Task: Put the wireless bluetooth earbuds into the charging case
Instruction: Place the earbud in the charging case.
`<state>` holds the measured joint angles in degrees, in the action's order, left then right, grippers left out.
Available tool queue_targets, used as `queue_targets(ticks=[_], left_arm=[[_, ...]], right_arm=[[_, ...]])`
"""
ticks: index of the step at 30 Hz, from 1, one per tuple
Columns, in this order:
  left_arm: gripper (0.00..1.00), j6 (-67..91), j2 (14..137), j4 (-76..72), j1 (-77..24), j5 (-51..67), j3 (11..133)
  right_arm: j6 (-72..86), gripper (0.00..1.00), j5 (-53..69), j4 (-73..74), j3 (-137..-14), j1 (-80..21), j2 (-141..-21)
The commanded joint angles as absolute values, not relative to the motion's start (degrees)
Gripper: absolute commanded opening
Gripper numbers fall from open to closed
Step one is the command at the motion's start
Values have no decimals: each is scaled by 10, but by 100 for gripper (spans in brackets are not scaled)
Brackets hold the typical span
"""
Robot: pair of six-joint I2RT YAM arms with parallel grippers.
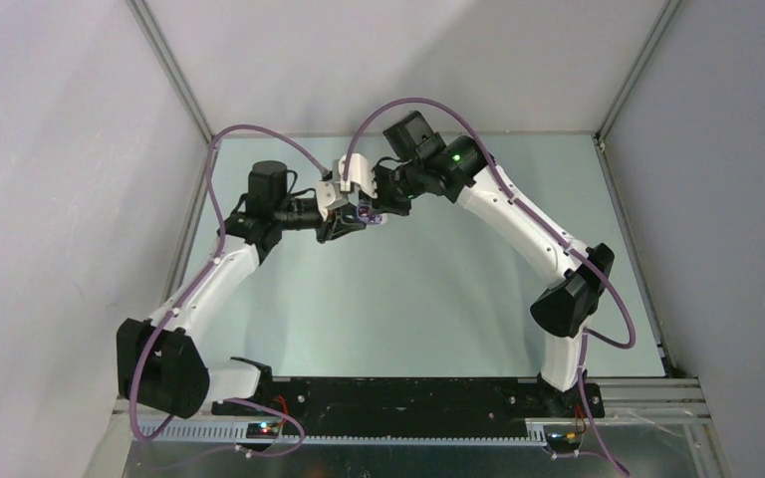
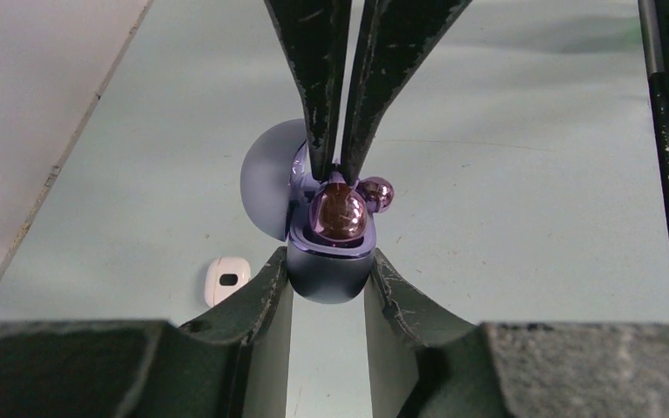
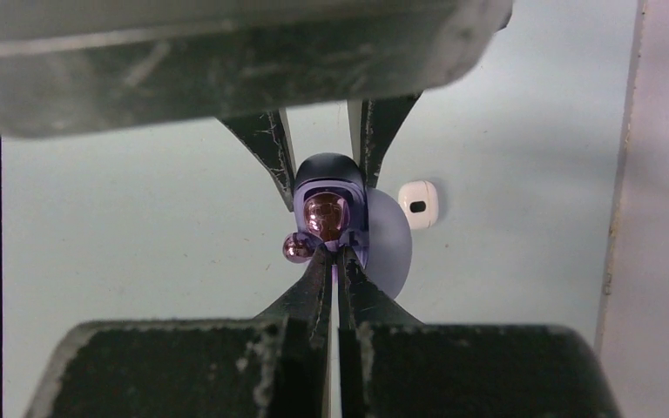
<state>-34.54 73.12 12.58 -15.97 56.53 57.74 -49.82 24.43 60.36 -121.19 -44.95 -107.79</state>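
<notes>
Purple case [image 2: 331,279], gripped at its near end by the left gripper [image 2: 327,259], whose fingers press on both of its sides. From above we see only where this takes place: the arms meet over the far middle of the table [image 1: 438,299], and the case is a small purple spot between them.

The wrist views supply the rest. Both show the lid [image 2: 266,178] standing open to one side, left in the left wrist view and right in the right wrist view, with the hollow facing the cameras. One glossy purple bud [image 2: 341,213] sits in that hollow, rounded back uppermost. A second bud [image 2: 377,193] touches the rim on the side away from the lid; we cannot tell whether it is seated.

The right gripper [image 2: 335,172] reaches in from the opposite side. Its fingers are drawn almost together, with only a slit between them and nothing visible in it, and the tips are at the far edge of the seated bud. We read the case's long axis as running from one gripper to the other.

Only the wrist views show a white item [image 2: 225,280] lying on the table on the lid's side, apart from the case.
</notes>
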Motion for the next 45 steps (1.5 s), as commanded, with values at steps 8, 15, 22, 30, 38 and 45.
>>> queue_targets(ticks=[8,15,22,30,38,45], left_arm=[[0,-353,730,108,-166,585,612],[0,-297,726,53,-166,570,595],[0,-228,721,-22,-166,547,571],[0,-239,731,14,-166,542,578],[0,-241,736,24,-167,539,582],[0,-222,737,8,-166,538,581]], right_arm=[[-512,0,211,551,-1223,-456,-1056],[-508,0,211,553,-1229,-456,-1054],[-496,0,205,539,-1228,-456,-1044],[-525,0,187,527,-1222,-454,-1035],[-532,0,184,511,-1213,-454,-1023],[-533,0,194,513,-1198,-454,-1021]])
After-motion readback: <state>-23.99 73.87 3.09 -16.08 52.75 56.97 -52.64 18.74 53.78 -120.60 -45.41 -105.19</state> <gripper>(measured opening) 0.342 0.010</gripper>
